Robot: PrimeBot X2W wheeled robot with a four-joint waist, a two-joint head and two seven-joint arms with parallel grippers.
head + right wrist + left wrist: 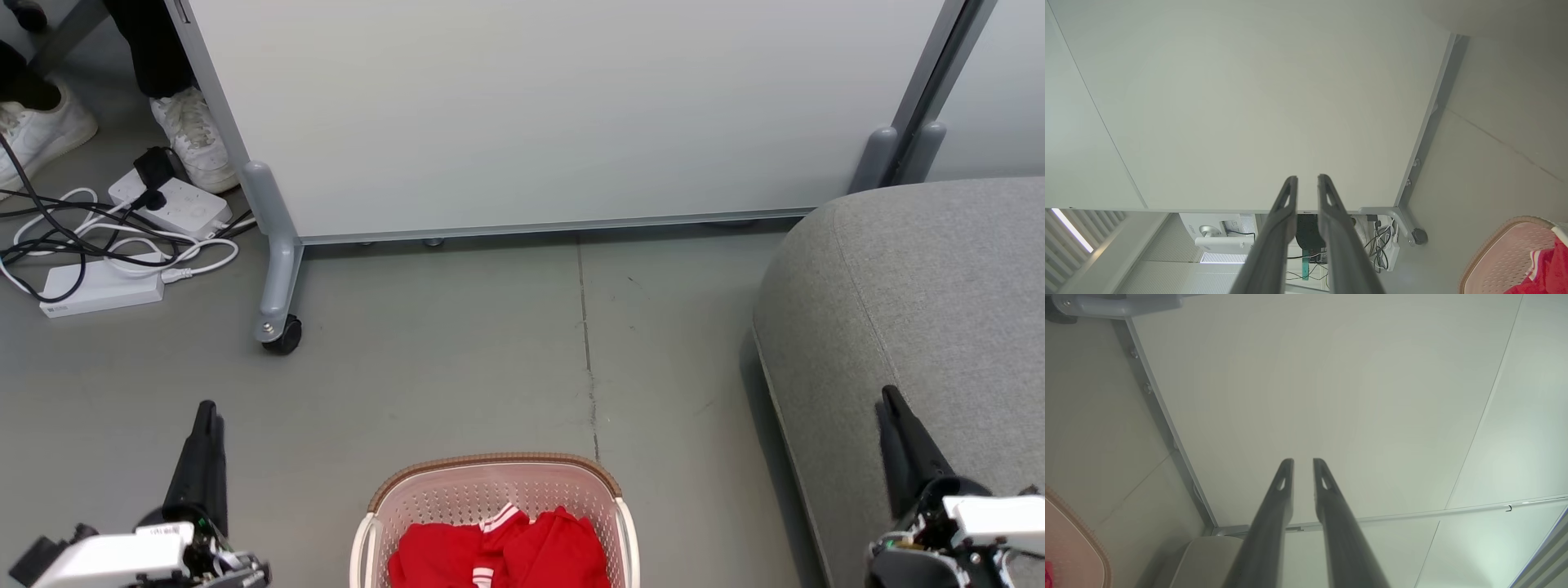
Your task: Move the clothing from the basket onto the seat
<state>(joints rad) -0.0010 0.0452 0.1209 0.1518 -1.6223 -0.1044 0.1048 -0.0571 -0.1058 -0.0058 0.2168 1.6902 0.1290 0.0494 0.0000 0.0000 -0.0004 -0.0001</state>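
Both grippers are low at the sides of the head view with their dark fingers pointing up: the left gripper (205, 415) is over the grey floor (457, 351), to the left of the basket (490, 463), and the right gripper (891, 402) shows in front of the seat (922, 286). In each wrist view the two fingers stand a little apart, with a narrow gap and nothing between them, so both grippers are empty. The clothing (522, 555) lies inside the basket, at the bottom middle of the head view; it is bright red, and one piece has white striped trim. The basket is pink with small holes and a brown rim, and it stands on the floor, apart from the seat. The seat is grey fabric with rounded edges, at the right. Behind them stands a pale partition panel (555, 114) on a grey leg with a caster wheel (283, 335). At the far left lie white power strips (171, 204) with cables, and two white shoes (194, 135) of a person.
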